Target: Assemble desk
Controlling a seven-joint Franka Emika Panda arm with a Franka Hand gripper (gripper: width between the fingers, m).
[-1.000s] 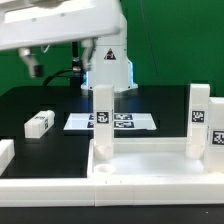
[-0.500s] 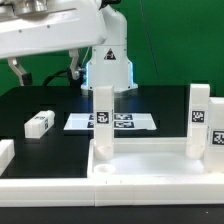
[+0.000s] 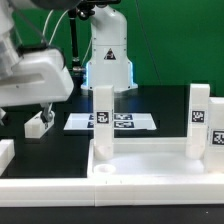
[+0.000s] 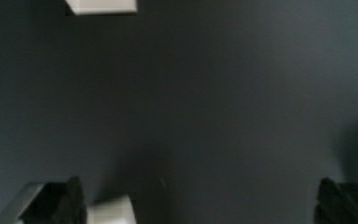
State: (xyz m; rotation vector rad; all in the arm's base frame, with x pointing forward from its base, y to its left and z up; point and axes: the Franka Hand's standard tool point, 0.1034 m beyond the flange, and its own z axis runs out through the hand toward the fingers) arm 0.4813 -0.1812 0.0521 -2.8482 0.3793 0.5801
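A white rimmed desk tabletop lies at the near edge, with three tagged white legs standing upright in it. One loose white block leg lies on the black table at the exterior view's left.

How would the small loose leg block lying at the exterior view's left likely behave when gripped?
The leg block looks like rigid plastic, so probably stiff. Small, so likely light. Lying flat on the table, its boxy shape should not roll, though smooth faces might slip.
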